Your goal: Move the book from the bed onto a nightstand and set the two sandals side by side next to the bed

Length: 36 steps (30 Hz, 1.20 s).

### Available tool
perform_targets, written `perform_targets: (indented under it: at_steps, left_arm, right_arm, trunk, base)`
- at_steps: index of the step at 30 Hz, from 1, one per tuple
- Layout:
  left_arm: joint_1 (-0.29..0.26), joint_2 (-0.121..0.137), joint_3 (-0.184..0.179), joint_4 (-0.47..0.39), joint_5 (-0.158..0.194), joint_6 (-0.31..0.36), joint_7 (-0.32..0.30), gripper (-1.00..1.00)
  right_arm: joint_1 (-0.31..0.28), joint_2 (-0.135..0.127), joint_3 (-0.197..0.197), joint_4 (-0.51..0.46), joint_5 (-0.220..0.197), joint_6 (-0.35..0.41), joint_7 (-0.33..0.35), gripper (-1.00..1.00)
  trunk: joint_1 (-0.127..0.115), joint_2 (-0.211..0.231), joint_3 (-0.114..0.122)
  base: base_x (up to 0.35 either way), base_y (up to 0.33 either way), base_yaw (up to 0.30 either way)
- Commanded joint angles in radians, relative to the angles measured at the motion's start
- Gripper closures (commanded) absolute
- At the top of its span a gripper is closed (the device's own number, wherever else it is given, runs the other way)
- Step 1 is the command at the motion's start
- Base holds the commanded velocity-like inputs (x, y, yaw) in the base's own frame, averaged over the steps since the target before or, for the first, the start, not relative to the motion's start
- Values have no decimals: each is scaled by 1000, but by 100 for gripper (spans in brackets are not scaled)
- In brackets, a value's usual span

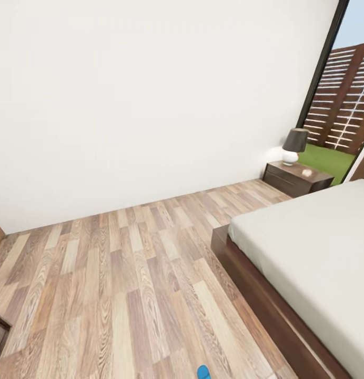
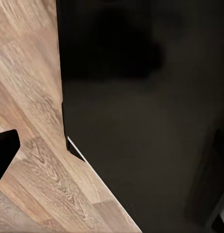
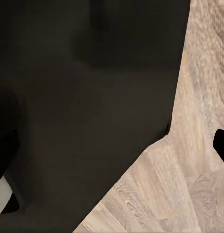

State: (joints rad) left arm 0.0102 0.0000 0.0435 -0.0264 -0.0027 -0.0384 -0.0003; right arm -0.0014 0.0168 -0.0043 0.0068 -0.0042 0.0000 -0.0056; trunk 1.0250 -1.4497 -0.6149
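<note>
While my claws' state cannot be told, I judge: approach the sandal (image 1: 203, 372) squarely beside the bed (image 1: 308, 247), book unseen.

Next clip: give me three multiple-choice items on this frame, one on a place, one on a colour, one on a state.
1. Where does the lamp stand?
A. on the nightstand
B. on the bed
C. on the floor

2. What colour is the object at the head view's bottom edge?
A. red
B. blue
C. green

3. How does the mattress part in view look?
A. bare
B. piled with boxes
C. covered by a black blanket

Answers: 1 A, the lamp's white base sits on the dark cabinet top by the window; 2 B, it is bright blue against the planks; 3 A, the pale surface carries nothing.
</note>
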Motion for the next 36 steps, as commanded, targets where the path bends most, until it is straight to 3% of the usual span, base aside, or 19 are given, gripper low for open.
perform_targets:
  at_steps: [1,20,36]
  left_arm:
    - [1,0,4,-1,0,-1,0,-100]
    - [1,0,4,-1,0,-1,-1,-100]
    - [1,1,4,-2,0,-1,-1,-100]
  right_arm:
    - [0,0,0,0,0,0,-1,-100]
    - [0,0,0,0,0,0,-1,-100]
    - [0,1,0,0,0,0,-1,-100]
  trunk:
    - [0,0,-1]
    - [0,0,-8]
    - [0,0,-14]
  base:
    - [0,-149,238]
    - [-1,-138,238]
    - [-55,-31,238]
